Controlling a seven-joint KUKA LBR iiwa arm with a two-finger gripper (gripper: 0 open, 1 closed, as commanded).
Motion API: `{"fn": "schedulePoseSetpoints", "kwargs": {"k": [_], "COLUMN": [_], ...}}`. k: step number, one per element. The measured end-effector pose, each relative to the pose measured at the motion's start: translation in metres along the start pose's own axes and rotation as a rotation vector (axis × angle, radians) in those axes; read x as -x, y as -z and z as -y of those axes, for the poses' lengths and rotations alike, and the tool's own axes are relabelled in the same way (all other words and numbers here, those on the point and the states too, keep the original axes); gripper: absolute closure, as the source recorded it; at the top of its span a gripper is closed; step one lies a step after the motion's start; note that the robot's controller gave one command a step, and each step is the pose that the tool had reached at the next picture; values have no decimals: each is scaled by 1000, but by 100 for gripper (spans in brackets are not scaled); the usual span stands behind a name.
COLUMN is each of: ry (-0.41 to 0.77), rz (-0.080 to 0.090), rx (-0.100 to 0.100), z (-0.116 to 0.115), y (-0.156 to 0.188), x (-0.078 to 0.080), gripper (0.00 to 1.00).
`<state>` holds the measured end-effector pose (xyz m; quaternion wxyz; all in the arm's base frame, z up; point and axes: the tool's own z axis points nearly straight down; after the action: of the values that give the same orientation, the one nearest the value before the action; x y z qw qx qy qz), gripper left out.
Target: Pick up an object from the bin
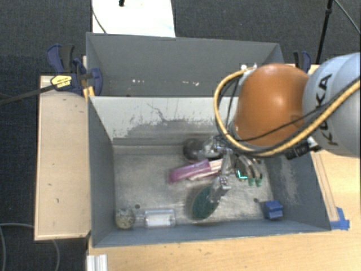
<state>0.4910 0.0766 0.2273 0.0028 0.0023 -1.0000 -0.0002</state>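
Bin: grey metal, scuffed floor, sloped walls. Orange domed wrist cover smooth, cables looped round it. End effector below it at mid-floor, over upper edge of dark green glossy oval; we cannot tell whether released or clenched. Purple-pink handle-like piece just beside, to view's left. Clear plastic tube by front wall. Small blue block front right.

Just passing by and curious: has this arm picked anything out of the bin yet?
Reaching looks done: the gripper is down in the bin, right by the dark green oval and the purple stick. In hand: closing in on one of them, though I can't see anything held. Left: gripping one and lifting it out.
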Motion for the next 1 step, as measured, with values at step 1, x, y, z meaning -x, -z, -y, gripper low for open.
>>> {"fn": "schedulePoseSetpoints", "kwargs": {"k": [1], "ry": [127], "rz": [5], "rx": [0], "z": [53], "y": [-108], "x": [65], "gripper": [0]}}
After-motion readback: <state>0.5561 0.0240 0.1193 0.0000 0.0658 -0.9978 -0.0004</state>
